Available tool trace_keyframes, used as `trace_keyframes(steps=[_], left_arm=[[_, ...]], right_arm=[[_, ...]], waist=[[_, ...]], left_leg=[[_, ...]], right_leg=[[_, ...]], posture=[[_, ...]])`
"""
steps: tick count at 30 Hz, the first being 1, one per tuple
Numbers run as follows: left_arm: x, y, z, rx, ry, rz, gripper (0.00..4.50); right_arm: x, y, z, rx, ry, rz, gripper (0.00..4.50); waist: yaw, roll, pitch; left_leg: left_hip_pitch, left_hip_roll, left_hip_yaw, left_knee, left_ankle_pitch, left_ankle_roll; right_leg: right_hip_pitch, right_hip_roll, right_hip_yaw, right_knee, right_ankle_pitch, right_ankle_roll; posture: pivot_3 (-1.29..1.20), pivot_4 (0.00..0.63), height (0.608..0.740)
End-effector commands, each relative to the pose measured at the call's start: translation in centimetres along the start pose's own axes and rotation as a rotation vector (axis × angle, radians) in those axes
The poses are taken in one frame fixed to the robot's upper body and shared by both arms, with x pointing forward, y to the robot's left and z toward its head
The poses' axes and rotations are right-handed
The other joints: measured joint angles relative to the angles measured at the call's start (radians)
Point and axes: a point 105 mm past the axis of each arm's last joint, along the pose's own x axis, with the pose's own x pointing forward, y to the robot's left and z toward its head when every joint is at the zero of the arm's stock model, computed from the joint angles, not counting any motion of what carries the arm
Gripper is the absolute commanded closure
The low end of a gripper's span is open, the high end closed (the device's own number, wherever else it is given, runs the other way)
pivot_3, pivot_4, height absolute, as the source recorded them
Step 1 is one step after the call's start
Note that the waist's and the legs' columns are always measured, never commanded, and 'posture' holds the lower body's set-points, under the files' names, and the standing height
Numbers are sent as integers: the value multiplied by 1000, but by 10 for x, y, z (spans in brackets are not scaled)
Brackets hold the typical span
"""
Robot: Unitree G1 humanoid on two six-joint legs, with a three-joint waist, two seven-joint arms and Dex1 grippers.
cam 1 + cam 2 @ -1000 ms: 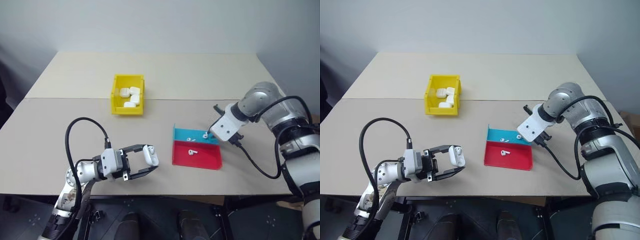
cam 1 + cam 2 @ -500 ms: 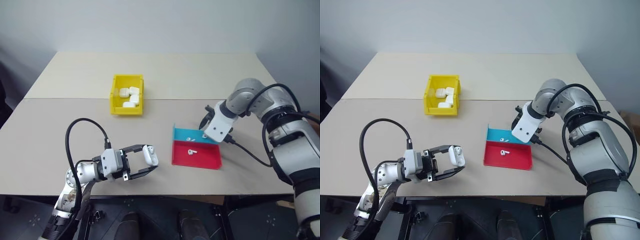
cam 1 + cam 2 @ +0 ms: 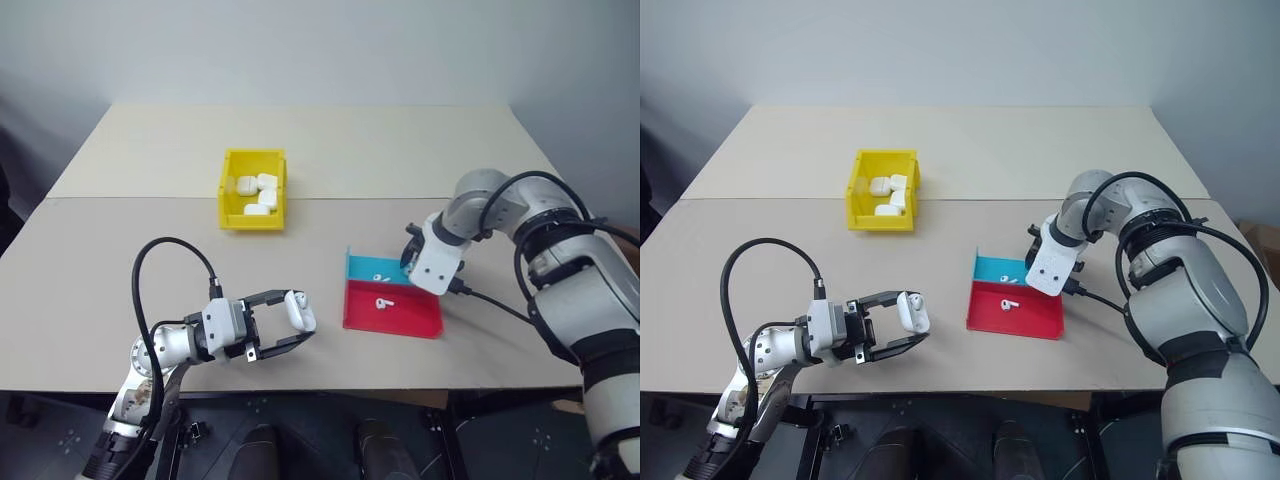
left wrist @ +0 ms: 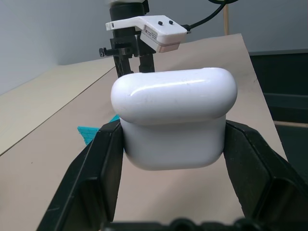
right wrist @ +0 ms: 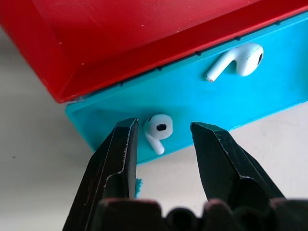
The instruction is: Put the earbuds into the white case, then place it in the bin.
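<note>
Over the shallow blue plastic tray point(image 5: 202, 98), the right gripper point(image 5: 163, 132) points steeply down, fingers parted around a tiny white earbud point(image 5: 157, 130), while the left gripper point(image 3: 290, 322) clamps the glossy white case point(image 3: 299, 310).

hidden: white case point(image 4: 174, 118) sides behind left pincer fingers point(image 4: 103, 168) | red tray point(image 5: 120, 38) cropped by frame edge

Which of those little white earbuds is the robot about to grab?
The earbud at the end of the blue tray, sitting between the right gripper's open jaws. Another earbud lies farther along that tray, and a third in the red tray.
</note>
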Motion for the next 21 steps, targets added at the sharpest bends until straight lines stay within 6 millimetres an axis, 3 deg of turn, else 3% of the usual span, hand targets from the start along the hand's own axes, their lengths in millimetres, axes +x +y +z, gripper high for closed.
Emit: trace_keyframes(steps=[1,21], left_arm=[[0,1,10,42,-28,5,1693],[2,1,11,44,-33,5,1693]], right_arm=[[-10,-9,-6,-29,42,-20,2351],[-5,-7,-9,-45,64,9,2351]], waist=[[0,0,0],[0,1,1]], left_leg=[[0,0,0,0,0,0],[0,0,0,0,0,0]], right_leg=[[0,0,0,0,0,0],[0,0,0,0,0,0]], posture=[[0,150,740],[0,150,740]])
